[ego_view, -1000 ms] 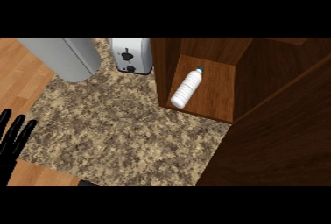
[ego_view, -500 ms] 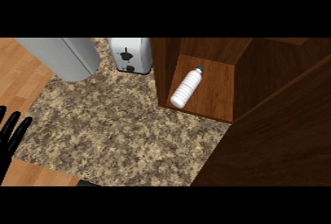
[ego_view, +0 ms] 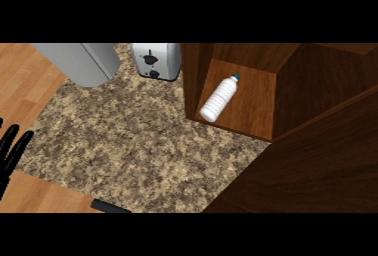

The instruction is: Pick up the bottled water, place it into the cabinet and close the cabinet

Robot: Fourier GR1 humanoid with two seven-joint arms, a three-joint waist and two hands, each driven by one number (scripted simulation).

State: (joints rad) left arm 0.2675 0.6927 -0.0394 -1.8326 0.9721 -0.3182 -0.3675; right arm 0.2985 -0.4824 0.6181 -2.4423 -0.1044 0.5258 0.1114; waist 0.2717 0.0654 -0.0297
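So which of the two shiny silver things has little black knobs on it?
The small silver toaster beside the brown wooden cabinet has them: two black knobs on its face. The bigger plain grey metal box to its left shows none.

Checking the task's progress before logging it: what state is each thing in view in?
White ribbed plastic water bottle with teal cap: lying on its side inside the cabinet, cap on.
Dark brown wooden cabinet: open, door swung out.
Silver toaster with black knobs: upright on the counter.
Black left hand: open, at the left edge.
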